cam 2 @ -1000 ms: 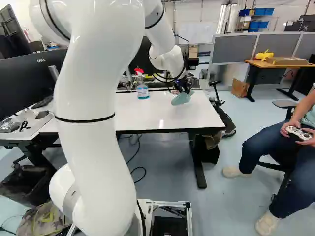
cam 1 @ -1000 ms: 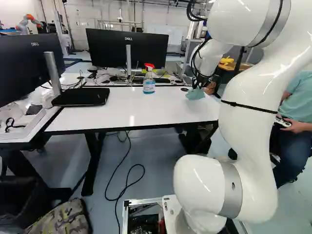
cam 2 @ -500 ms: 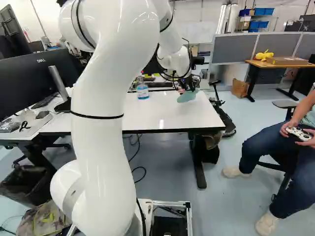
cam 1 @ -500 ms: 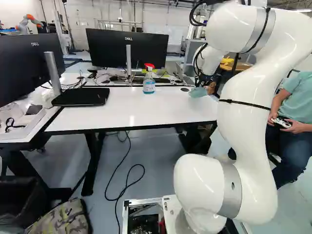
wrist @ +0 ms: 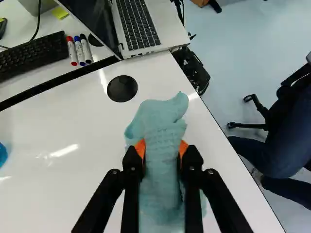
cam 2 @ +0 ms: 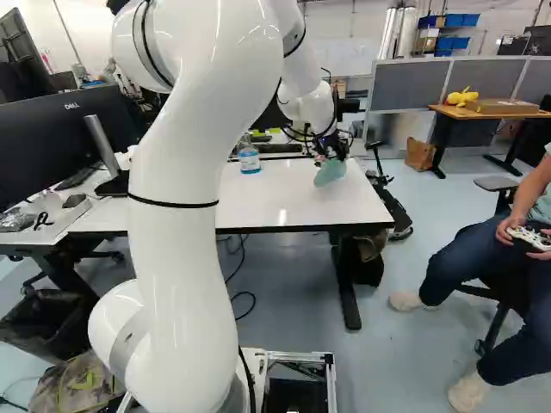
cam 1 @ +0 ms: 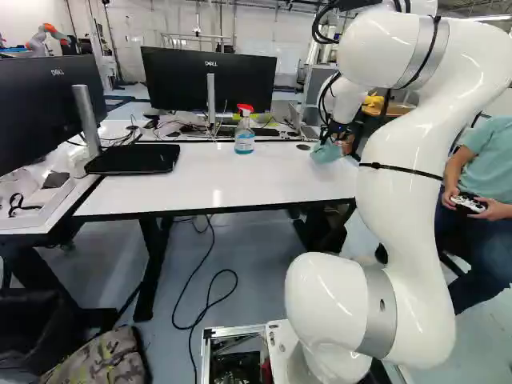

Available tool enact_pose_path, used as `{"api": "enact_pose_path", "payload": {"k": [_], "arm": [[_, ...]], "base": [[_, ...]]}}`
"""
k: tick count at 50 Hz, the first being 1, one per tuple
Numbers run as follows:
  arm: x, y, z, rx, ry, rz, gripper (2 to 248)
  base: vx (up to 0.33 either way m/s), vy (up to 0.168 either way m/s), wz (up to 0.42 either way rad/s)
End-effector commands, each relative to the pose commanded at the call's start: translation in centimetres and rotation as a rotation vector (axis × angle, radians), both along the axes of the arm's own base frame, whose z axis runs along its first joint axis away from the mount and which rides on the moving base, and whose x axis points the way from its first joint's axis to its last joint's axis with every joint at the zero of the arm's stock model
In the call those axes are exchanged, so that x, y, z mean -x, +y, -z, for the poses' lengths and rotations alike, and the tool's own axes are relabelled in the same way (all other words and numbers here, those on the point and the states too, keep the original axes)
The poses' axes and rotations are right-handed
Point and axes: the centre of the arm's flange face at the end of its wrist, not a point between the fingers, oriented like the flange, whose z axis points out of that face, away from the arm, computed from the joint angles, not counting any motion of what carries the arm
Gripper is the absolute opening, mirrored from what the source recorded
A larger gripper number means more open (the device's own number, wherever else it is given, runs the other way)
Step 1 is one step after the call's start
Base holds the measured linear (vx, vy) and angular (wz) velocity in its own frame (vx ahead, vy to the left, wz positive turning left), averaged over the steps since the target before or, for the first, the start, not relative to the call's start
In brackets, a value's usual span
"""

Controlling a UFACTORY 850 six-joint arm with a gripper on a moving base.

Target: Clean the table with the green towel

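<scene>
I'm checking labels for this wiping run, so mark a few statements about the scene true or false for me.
1. The gripper is shut on the green towel. True.
2. The spray bottle lies on its side. False: the spray bottle stands upright on the white table.
3. Three markers lie beside the black keyboard. True.
4. The laptop is closed. False: the laptop is open.
</scene>
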Motion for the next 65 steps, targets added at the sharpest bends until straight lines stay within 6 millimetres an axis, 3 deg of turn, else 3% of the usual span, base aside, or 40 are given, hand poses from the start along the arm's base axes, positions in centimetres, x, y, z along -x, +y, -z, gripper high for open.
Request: {"api": "enact_pose_path", "payload": {"k": [4,5,9,10,15,16,20,21,65], "arm": [[0.00,0.00,0.00,0.000,0.000,0.000,110],[0.00,0.00,0.00,0.000,0.000,0.000,145],[0.00,0.00,0.00,0.000,0.000,0.000,145],[0.00,0.00,0.00,0.000,0.000,0.000,181],[0.00,0.00,0.00,0.000,0.000,0.000,181],[0.00,0.00,0.00,0.000,0.000,0.000,217],[0.00,0.00,0.00,0.000,0.000,0.000,217],[0.00,0.00,0.00,0.000,0.000,0.000,247],[0.06,0.12,0.02,0.001,-0.002,-0.001,247]], "base": [[0.000,0.000,0.000],[0.000,0.000,0.000],[0.000,0.000,0.000],[0.000,0.000,0.000],[0.000,0.000,0.000],[0.000,0.000,0.000],[0.000,0.000,0.000],[0.000,0.000,0.000],[0.000,0.000,0.000]]}}
